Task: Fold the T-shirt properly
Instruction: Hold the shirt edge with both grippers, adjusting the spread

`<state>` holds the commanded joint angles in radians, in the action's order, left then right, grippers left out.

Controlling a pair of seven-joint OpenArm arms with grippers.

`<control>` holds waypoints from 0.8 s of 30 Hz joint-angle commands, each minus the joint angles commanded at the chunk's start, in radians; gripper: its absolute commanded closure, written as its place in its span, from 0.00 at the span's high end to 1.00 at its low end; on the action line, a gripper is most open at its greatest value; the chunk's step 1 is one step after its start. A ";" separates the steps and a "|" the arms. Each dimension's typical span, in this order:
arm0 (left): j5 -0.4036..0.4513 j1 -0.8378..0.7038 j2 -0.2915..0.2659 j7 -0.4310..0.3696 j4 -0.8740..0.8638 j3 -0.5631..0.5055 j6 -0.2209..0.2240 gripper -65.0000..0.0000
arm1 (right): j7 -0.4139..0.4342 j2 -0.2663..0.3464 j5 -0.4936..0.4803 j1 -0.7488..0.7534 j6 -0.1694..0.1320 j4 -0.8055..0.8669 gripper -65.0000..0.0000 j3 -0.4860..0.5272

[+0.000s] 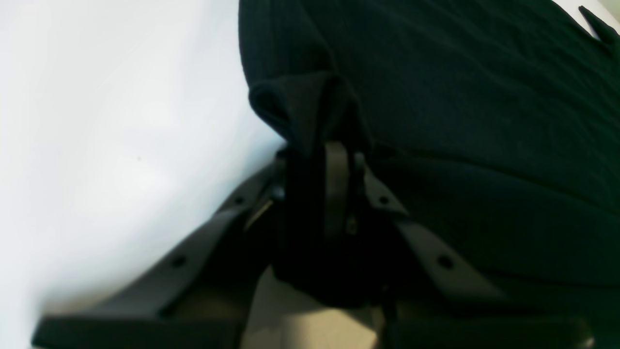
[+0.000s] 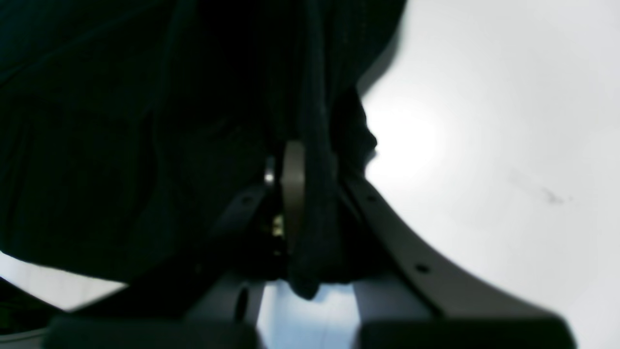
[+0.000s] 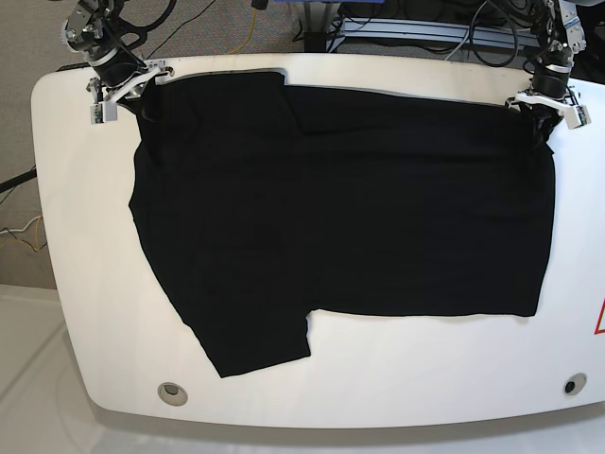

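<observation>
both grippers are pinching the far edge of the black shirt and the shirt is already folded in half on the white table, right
Not quite. The T-shirt is not folded in half: the base view shows it spread flat across the table, one sleeve sticking out toward the near edge. The rest holds: the left gripper and right gripper each pinch cloth at the far edge, as both wrist views show.

Wrist views dim, blurred; base view bright.

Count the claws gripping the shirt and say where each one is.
2. The right claw pinches the T-shirt at its far corner on the base view's left; the left claw pinches the far corner on that view's right. Both are shut on cloth.
</observation>
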<state>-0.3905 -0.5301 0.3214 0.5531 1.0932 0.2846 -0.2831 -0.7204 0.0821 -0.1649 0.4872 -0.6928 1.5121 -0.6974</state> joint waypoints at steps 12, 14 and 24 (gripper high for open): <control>-0.002 0.028 -0.002 0.000 0.000 -0.020 0.000 0.00 | 0.002 0.005 -0.002 0.006 0.000 0.000 0.00 -0.002; 0.000 0.029 -0.002 0.000 0.000 -0.020 0.002 0.00 | 0.002 0.005 -0.002 0.006 0.000 0.000 0.00 -0.002; 0.000 0.029 0.003 0.000 0.000 -0.018 0.002 0.00 | 0.002 0.005 -0.003 0.003 0.000 0.000 0.00 -0.002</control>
<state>-0.3905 -0.5010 0.3245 0.5531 1.0932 0.2662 -0.2816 -0.7188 0.0867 -0.1680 0.4902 -0.6928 1.5121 -0.6989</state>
